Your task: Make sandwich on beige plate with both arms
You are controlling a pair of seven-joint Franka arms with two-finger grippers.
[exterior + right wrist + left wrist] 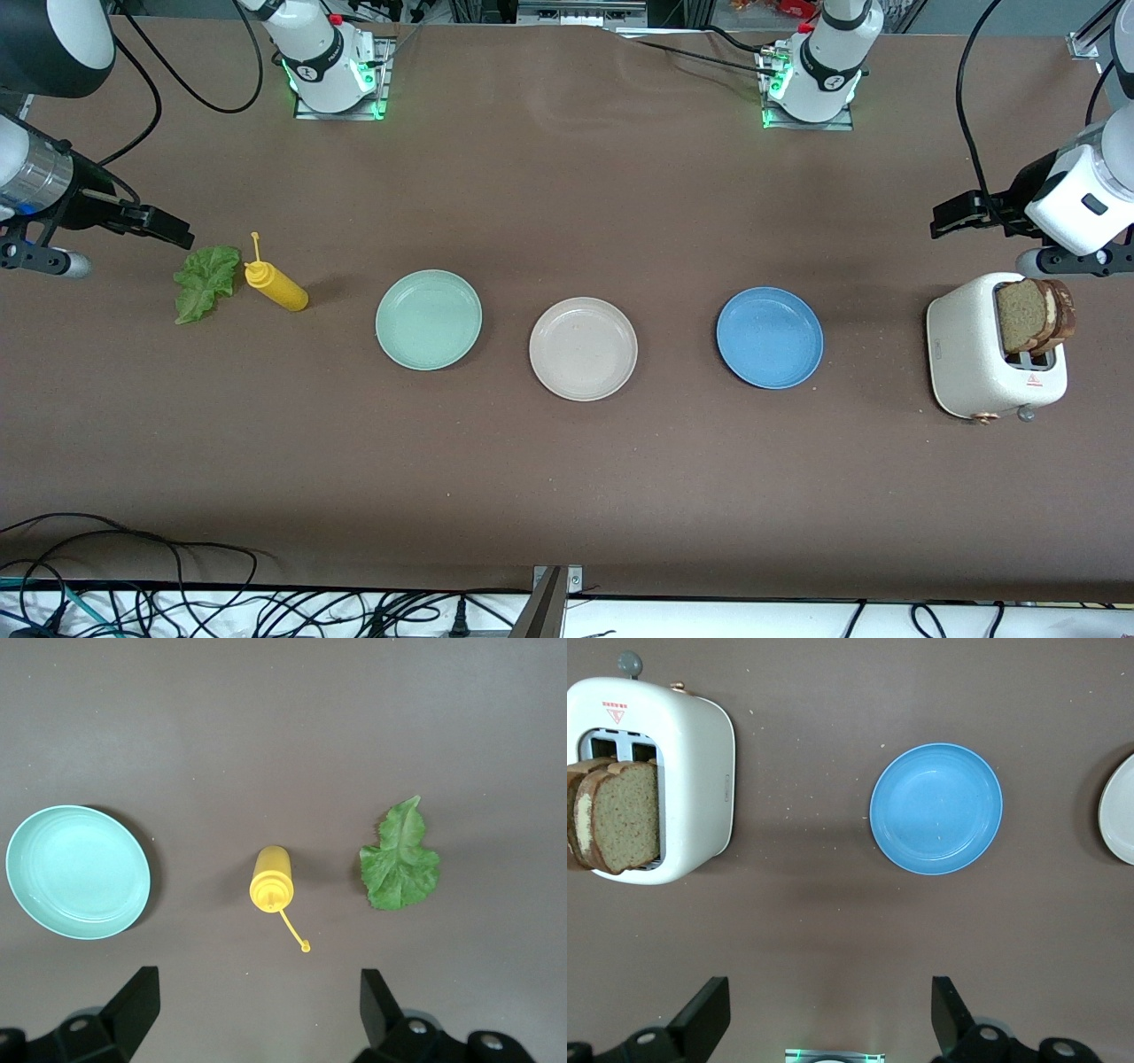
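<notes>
The beige plate (583, 348) lies empty at the table's middle; its edge shows in the left wrist view (1118, 811). Two brown-crusted bread slices (1032, 315) stand in a white toaster (979, 363) at the left arm's end, also in the left wrist view (620, 815). A green lettuce leaf (208, 282) lies flat at the right arm's end, also in the right wrist view (400, 859). My left gripper (946, 220) is open and empty, up in the air beside the toaster (691, 771). My right gripper (175, 232) is open and empty, above the table by the lettuce.
A mint-green plate (429, 319) lies between the beige plate and a yellow squeeze bottle (276, 288) that lies on its side next to the lettuce. A blue plate (769, 337) lies between the beige plate and the toaster. Cables hang along the table's near edge.
</notes>
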